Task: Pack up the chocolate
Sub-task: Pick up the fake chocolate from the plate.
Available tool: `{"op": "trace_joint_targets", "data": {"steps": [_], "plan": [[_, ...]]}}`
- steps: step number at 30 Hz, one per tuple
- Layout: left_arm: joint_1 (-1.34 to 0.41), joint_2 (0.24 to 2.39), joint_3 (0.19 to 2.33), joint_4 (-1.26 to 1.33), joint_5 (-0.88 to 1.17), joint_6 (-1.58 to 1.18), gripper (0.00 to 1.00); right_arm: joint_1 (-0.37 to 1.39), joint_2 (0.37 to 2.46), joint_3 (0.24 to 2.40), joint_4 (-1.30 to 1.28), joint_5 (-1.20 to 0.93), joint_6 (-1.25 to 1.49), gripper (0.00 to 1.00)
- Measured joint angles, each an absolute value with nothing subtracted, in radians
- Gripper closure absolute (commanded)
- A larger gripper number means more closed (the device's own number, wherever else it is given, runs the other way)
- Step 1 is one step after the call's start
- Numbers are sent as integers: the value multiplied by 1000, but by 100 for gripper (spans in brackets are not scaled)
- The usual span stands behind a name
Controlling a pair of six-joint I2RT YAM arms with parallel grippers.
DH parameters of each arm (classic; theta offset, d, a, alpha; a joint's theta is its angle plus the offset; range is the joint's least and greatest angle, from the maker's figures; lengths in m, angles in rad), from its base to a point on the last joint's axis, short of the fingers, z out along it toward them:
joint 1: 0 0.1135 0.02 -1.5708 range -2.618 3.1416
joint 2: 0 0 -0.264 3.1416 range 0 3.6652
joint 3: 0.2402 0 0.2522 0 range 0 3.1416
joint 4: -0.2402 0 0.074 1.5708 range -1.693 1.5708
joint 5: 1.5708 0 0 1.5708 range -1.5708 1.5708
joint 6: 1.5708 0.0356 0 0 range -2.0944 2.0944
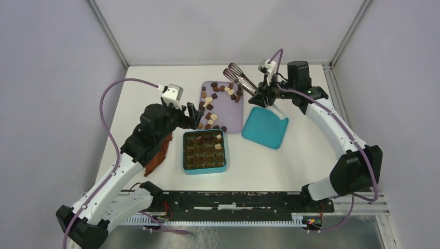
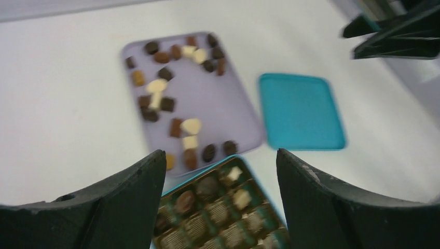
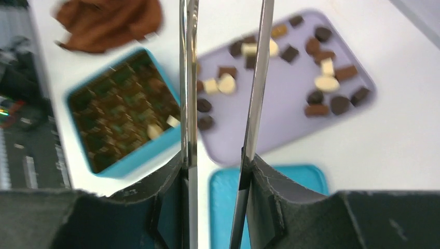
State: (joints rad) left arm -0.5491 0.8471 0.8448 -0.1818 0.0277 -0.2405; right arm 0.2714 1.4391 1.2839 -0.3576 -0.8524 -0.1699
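Step, by my judgement: moving pieces from tray to box, partly done.
- My left gripper [image 2: 219, 155]: jaws wide apart, empty, hovering over teal box [image 1: 204, 170] far corner.
- Chocolate [image 2: 191, 125]: mostly loose on lilac tray [image 2: 223, 98], few in box cells.
- Teal lid [image 1: 265, 128]: off, right of tray.
- My right gripper [image 3: 215, 166]: clamped on metal tongs [image 3: 188, 78], arms parted, no piece between.

Next: lower tongs onto one piece, squeeze gently.

the chocolate [image 1: 209, 99] is many small pieces, dark brown, mid brown and cream-white, round, oval or square. most lie scattered loose on the lavender tray [image 1: 232, 111], thickest along its left and far sides. a few sit in cells of the teal box [image 1: 205, 170], at the end nearest the tray.
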Motion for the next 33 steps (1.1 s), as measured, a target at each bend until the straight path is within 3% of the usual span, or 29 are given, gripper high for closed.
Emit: {"op": "trace_joint_targets", "data": {"steps": [9,15,33], "plan": [[-472,963,849,-366,-214,-92,17,374,1648,1363,-633,-510,-461,56],[-472,966,826,-373,-266,-86,17,420,1827,1490,-746,-393,-547,56],[-468,970,821,-373,-286,-84,17,487,2181,1840,-887,-314,-591,56]]}}
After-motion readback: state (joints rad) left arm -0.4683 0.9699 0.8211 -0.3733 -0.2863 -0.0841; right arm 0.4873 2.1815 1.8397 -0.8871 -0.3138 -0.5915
